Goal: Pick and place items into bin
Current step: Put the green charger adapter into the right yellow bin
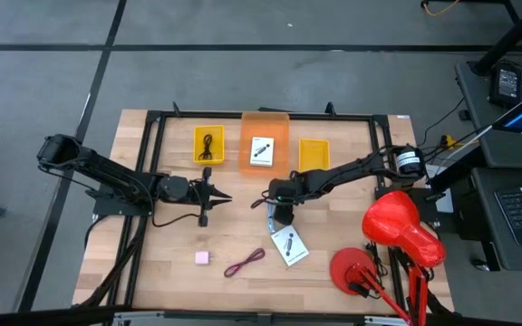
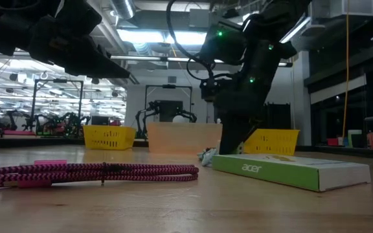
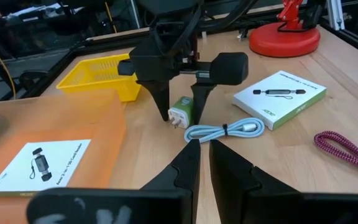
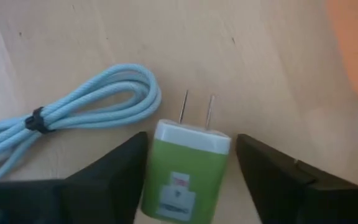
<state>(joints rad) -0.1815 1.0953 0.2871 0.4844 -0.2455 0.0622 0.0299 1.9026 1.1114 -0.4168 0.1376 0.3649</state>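
My right gripper (image 4: pixel 191 140) is open and points down at the table's middle (image 1: pixel 279 215). Its fingers stand on either side of a green cube-shaped plug (image 4: pixel 185 168) that lies flat on the wood, with narrow gaps showing. A coiled light blue cable (image 4: pixel 73 115) lies beside the plug. My left gripper (image 3: pixel 204 152) is shut and hovers to the left (image 1: pixel 220 197), pointing toward them. One white card (image 1: pixel 288 244) lies on the table; another (image 1: pixel 262 150) lies in the orange bin (image 1: pixel 264 122). A maroon cord (image 1: pixel 245 263) and a pink square (image 1: pixel 203 258) lie near the front. A black cord (image 1: pixel 208 145) sits in the left yellow bin.
Three bins line the far side: a yellow one (image 1: pixel 196 136), the orange one, and another yellow one (image 1: pixel 314 154). A red lamp (image 1: pixel 401 226) with a round base (image 1: pixel 356 270) stands at the right front corner. A black frame (image 1: pixel 152 163) borders the work area.
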